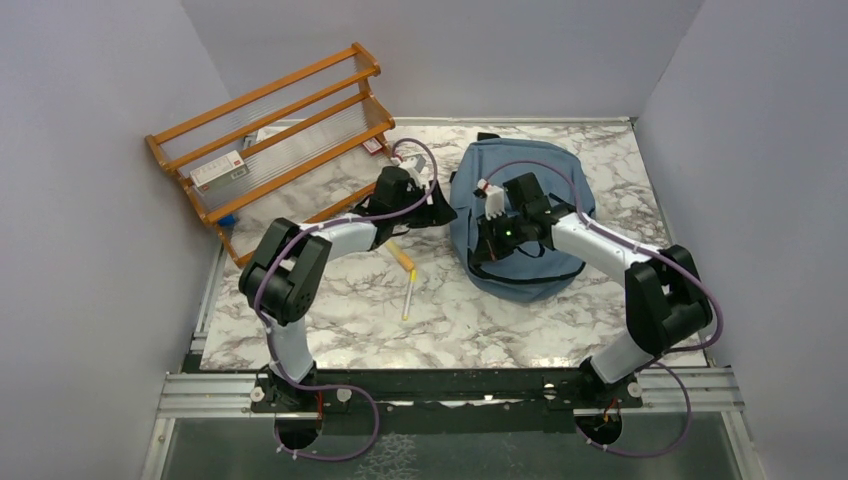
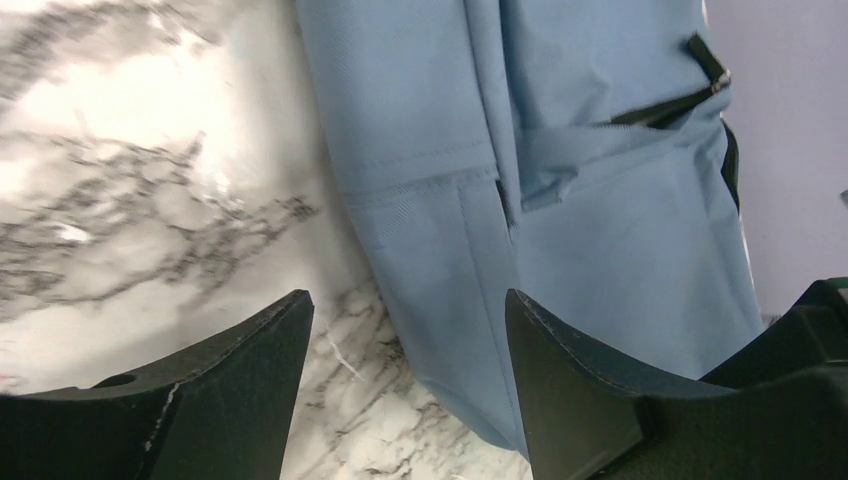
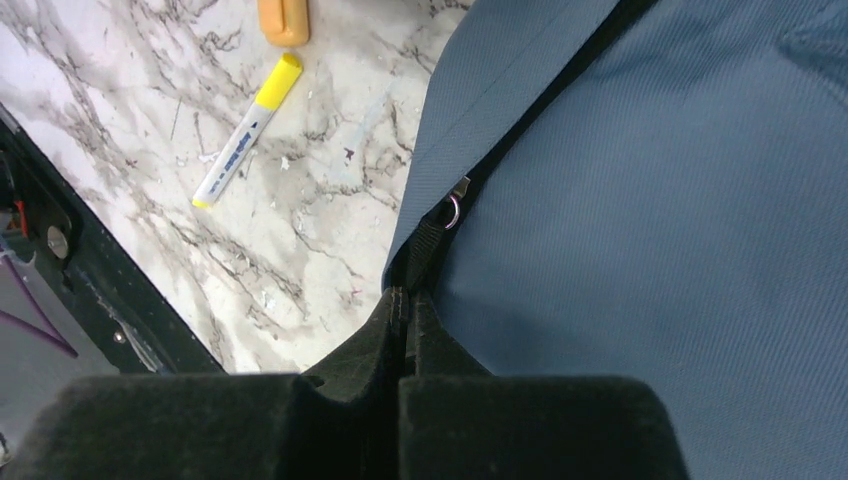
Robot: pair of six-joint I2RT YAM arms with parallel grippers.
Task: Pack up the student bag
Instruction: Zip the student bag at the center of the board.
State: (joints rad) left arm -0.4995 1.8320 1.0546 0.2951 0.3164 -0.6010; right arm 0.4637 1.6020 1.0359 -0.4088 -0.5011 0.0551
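Marble tabletop [image 1: 480, 330], pale lavender walls [image 1: 90, 250], wooden rack [image 1: 290, 140]

The marble table [image 1: 330, 320] carries the student bag [image 1: 468, 185], a highlighter [image 1: 409, 297] (yellow-capped) and a wooden rack [image 1: 270, 130].

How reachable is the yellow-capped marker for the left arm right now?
Probably yes: the yellow-capped marker lies in the open on the table just beside the left arm, whose jaws stand open and empty.

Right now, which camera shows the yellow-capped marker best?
The right wrist view: the marker lies close and whole, cap and print visible. The top external view shows it only as a small pale stick. The left wrist view misses it.
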